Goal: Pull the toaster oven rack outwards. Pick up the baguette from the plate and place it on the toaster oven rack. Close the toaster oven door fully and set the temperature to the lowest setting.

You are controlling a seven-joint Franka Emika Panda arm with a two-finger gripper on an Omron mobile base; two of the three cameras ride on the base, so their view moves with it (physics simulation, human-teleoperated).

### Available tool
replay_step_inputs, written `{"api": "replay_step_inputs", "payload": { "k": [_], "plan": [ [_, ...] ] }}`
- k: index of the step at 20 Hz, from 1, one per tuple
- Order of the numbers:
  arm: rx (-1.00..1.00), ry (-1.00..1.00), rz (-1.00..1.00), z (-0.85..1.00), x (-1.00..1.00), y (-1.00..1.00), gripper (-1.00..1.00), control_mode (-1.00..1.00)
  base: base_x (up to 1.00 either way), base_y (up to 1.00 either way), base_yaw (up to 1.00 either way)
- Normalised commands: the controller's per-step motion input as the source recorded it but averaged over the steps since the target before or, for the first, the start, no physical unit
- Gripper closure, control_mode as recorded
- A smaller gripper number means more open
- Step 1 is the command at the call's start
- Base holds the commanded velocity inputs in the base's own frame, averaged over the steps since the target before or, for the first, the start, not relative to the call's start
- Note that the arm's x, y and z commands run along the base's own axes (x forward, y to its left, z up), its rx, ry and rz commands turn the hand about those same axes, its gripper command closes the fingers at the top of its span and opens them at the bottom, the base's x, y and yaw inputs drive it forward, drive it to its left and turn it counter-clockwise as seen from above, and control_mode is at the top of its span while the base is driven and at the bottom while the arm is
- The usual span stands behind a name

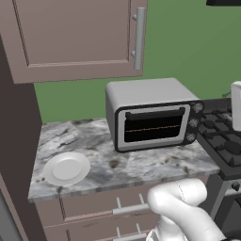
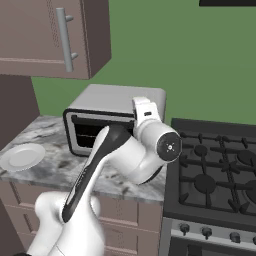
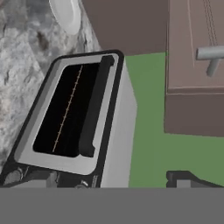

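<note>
The silver-grey toaster oven [image 1: 146, 92] [image 2: 120, 98] stands on the marble counter with its door [image 1: 120, 132] [image 3: 39, 127] shut, the dark bar handle [image 3: 94, 109] along its top edge. Through the glass, the rack [image 1: 153, 128] [image 3: 68, 109] shows as a thin golden line. The three knobs [image 1: 193, 123] sit on the dark strip at the oven's right. The white plate [image 1: 66, 168] [image 2: 22, 156] [image 3: 65, 15] lies bare at the counter's left. The baguette is hidden. My gripper [image 2: 143, 106] [image 3: 113, 180] hovers open in front of the oven's right end, near the knobs, holding nothing.
A black stove [image 2: 215, 170] with raised grates adjoins the counter on the right. A brown upper cabinet [image 1: 70, 37] with a bar handle hangs above the oven. Drawers [image 1: 117, 207] run under the counter edge, and a dark tall panel closes the left side.
</note>
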Motion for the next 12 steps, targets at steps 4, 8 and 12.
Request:
{"api": "replay_step_inputs", "payload": {
  "k": [4,8,12],
  "plan": [
    [-0.15,-0.21,0.00,-0.61,-0.09,0.00,-1.00,-1.00,0.00,0.00,0.00],
    [-0.35,-0.44,0.02,-0.66,0.00,0.09,-1.00,-1.00,0.00,0.00,0.00],
    [-0.54,-0.53,0.07,-0.59,0.00,0.04,-1.00,-1.00,0.00,0.00,0.00]
  ]
}}
